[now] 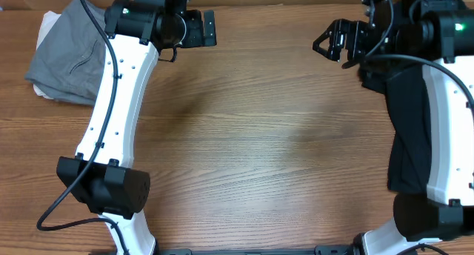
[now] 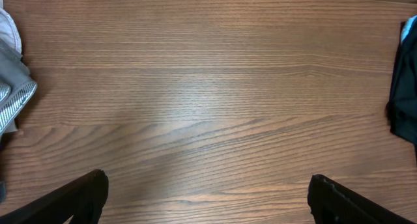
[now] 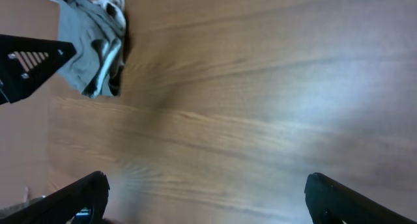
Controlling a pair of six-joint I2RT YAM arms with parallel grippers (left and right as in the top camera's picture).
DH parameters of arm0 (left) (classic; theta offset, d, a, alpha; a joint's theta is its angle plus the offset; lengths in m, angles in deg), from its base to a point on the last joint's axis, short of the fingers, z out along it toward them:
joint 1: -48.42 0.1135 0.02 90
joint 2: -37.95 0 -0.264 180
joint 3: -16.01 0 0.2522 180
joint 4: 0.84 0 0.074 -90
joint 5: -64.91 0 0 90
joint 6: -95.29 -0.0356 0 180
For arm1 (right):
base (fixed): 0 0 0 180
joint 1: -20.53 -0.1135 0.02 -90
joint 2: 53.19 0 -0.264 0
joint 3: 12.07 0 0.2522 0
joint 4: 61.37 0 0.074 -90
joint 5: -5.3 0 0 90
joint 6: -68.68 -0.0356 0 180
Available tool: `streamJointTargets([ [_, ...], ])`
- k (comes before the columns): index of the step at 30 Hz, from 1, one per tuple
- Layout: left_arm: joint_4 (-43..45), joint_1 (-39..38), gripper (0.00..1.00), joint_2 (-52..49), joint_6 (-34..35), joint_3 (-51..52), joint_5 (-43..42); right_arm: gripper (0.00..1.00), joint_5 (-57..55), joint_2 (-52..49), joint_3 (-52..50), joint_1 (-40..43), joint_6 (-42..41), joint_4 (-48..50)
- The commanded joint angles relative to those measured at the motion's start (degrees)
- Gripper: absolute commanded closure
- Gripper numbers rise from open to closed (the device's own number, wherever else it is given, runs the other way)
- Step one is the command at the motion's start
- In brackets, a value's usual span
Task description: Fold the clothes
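Note:
The mid-grey shorts (image 1: 63,51) lie crumpled at the table's far left, on top of a cream garment (image 1: 47,21) whose edge shows beneath them. The black T-shirt (image 1: 407,129) lies at the right, partly under my right arm. My left gripper (image 1: 201,29) is open and empty over bare wood, to the right of the shorts. My right gripper (image 1: 333,41) is open and empty, to the left of the T-shirt. In the left wrist view the jaws (image 2: 208,191) are wide apart, with the shorts (image 2: 13,97) at the left edge and the T-shirt (image 2: 405,100) at the right. The right wrist view shows open jaws (image 3: 205,188) and the shorts (image 3: 91,48) far off.
The wooden table (image 1: 259,136) lies bare between the two arms. My white left arm (image 1: 111,114) runs down beside the shorts, and my right arm (image 1: 448,121) crosses over the T-shirt. The table's far edge runs just behind both grippers.

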Motion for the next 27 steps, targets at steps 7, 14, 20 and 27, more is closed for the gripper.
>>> streamJointTargets([
  [7, 0.02, 0.22, 0.0, 1.38, 0.13, -0.92, 0.83, 0.0, -13.99, 0.61, 0.37, 0.26, -1.46, 0.9],
  [14, 0.02, 0.26, 0.0, 1.4, 0.13, -0.92, 0.83, 0.0, -14.6, 6.67, -6.47, -3.67, 11.37, 16.31],
  [20, 0.02, 0.26, 0.0, 1.38, 0.13, -0.92, 0.83, 0.0, -16.33, 24.85, -29.31, -7.41, 11.54, 39.06],
  [27, 0.02, 0.26, 0.0, 1.38, 0.13, -0.92, 0.83, 0.0, -18.43, 59.3, -77.33, -7.28, 9.4, 71.97],
])
